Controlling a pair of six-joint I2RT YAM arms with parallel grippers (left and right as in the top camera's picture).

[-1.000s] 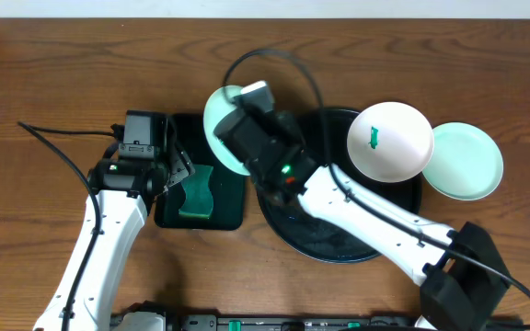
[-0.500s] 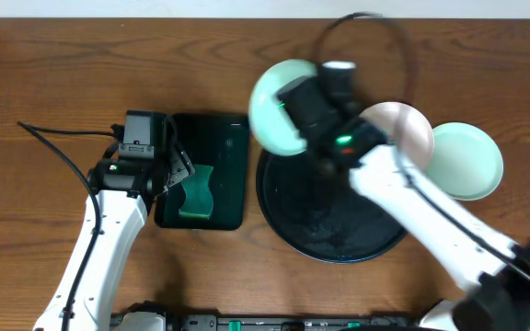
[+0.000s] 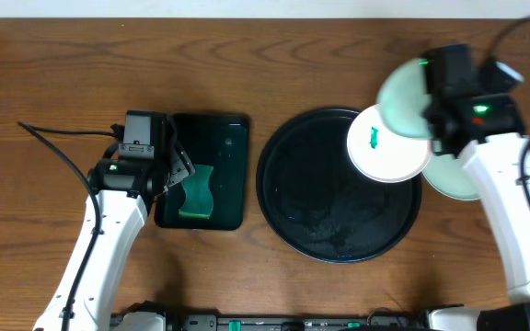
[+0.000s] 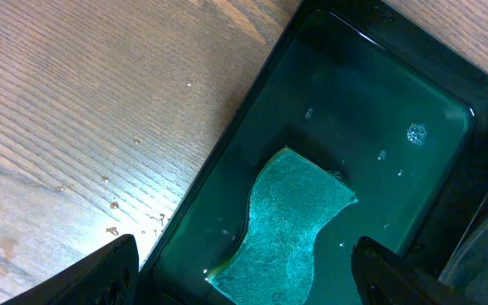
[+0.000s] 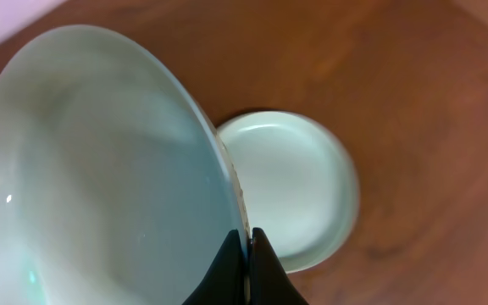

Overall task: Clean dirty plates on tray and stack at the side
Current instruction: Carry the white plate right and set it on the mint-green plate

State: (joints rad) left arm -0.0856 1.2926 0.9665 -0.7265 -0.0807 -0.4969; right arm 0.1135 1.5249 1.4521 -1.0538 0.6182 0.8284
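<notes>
The right pincer (image 5: 246,246), pressed together on the rim of a mint plate (image 5: 100,169), held it tilted above a second mint plate (image 5: 282,186) lying on the counter (image 5: 413,85) just below, so one seemed set aside and this one near joining it. Beside that pincer the white plate (image 3: 386,142) sat over the rim of the tray (image 3: 320,202), its green smear uncleaned, crowding the way down. The left pincer (image 4: 244,271) hung spread over the sponge (image 4: 291,220).
</notes>
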